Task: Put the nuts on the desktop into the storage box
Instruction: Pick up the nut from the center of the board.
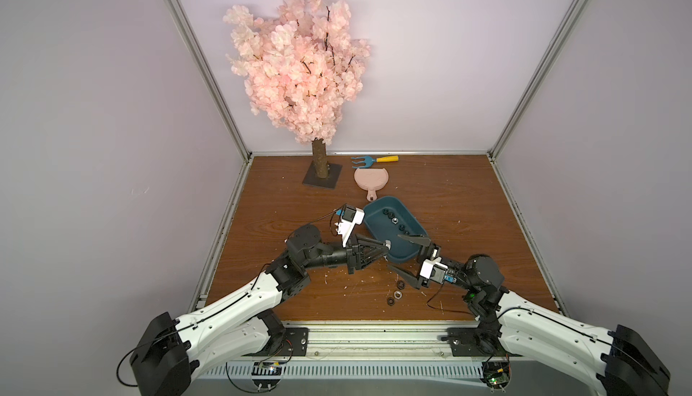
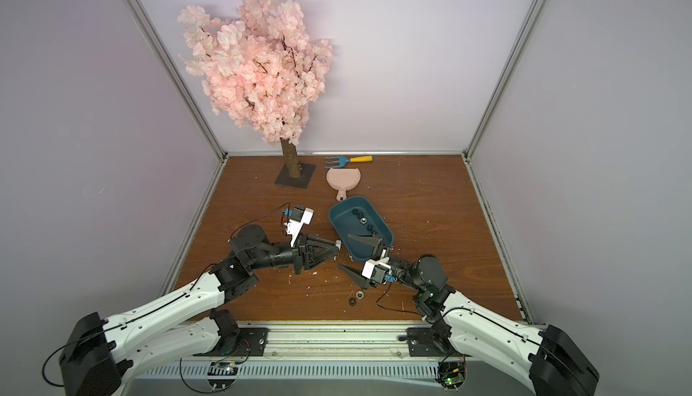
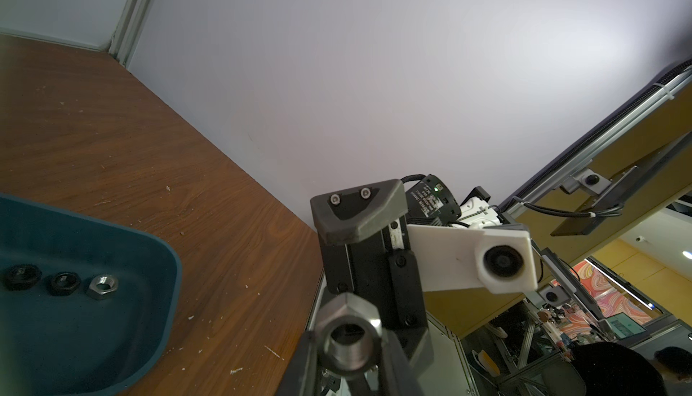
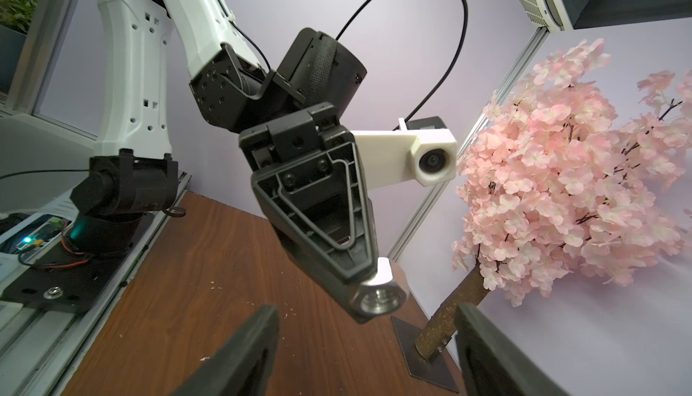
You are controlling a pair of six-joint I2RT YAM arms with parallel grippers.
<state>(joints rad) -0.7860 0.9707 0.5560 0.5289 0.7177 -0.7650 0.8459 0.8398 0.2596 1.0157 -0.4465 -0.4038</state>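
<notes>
The left end effector [image 1: 387, 245] was closed tightly on a silver nut [image 3: 348, 338], held just beside the storage box [image 1: 376, 227], probably for dropping it inside. The right end effector [image 1: 395, 251] stood open and empty. Some nuts [image 1: 397, 295] lay on the worktop [image 1: 299, 300].

Teal storage box [image 1: 376, 225], black and silver nuts [image 3: 64, 283], brown wood-grain desktop [image 1: 468, 195]
</notes>
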